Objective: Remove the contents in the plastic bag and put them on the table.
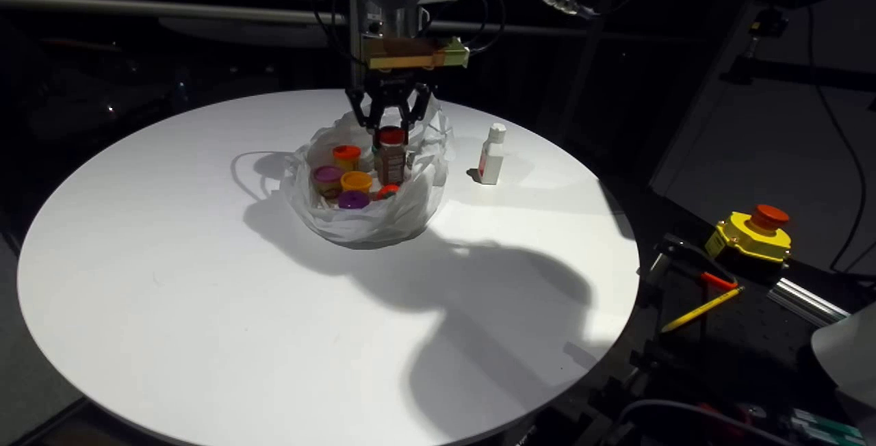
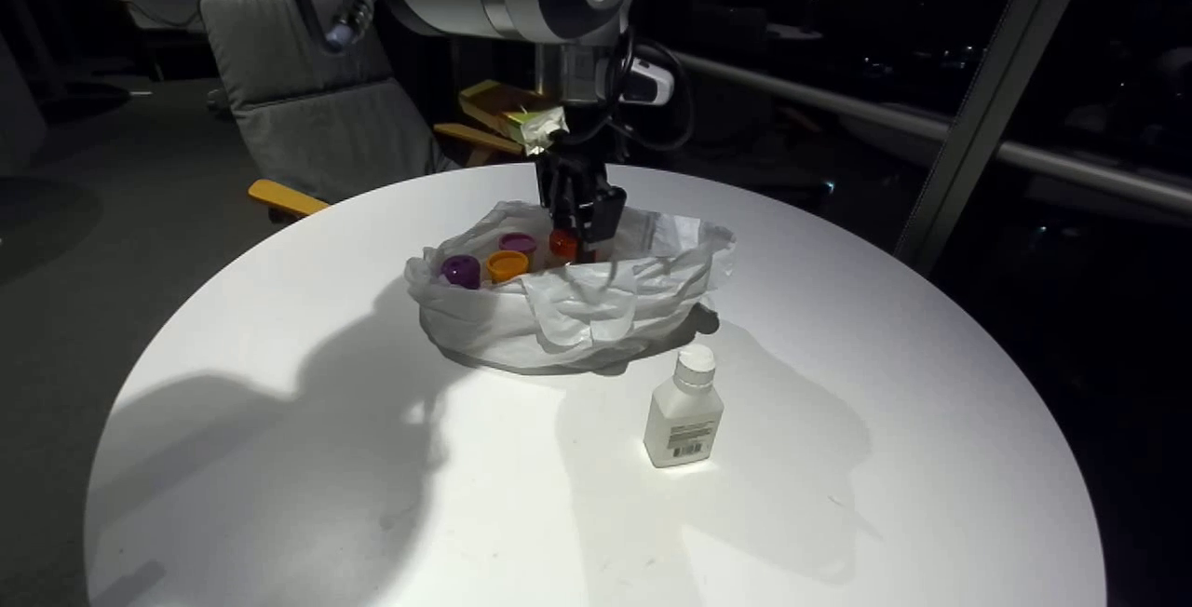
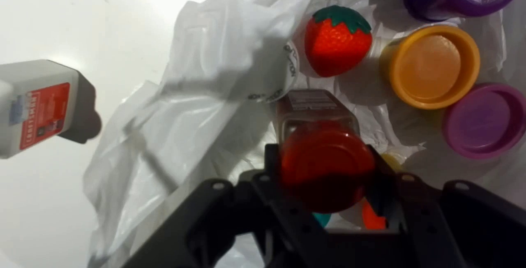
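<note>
Gripping one red-capped brown bottle (image 1: 392, 165), gripper (image 1: 391, 137) sits upper-middle in an exterior view; one plastic bag (image 1: 376, 228), super crinkly, whitish; one white bottle (image 1: 491, 160) right of it

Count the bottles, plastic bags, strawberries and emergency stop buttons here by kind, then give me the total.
Bottles: 2, white Craftsman bottle on the table, red-capped bottle in the gripper
Plastic bags: 1, whitish plastic bag
Strawberries: 1, toy strawberry in the bag
Emergency stop buttons: 1, red button on a yellow box
Total: 5
</note>
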You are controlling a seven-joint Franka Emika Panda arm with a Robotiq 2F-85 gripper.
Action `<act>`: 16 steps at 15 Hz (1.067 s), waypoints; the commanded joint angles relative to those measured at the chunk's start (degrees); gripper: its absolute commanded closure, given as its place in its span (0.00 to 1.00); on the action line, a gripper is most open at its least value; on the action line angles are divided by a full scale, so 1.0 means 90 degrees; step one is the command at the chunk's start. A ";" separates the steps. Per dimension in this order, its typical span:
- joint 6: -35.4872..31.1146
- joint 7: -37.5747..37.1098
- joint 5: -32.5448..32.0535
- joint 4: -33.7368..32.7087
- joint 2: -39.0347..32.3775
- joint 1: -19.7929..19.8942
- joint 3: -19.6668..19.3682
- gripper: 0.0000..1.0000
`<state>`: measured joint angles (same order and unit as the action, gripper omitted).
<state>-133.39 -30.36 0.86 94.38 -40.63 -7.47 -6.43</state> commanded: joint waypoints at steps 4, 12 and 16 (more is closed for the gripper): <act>-0.1543 0.0092 0.0225 0.2555 0.1846 0.0146 0.0001 0.76; -0.3307 0.0003 0.0173 0.4676 0.3488 0.0250 -0.0140 0.76; -0.3545 -0.0246 -0.0217 0.5385 0.4172 0.0234 -0.0282 0.76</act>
<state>-163.01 -30.39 2.13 136.63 -9.73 -5.02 -7.88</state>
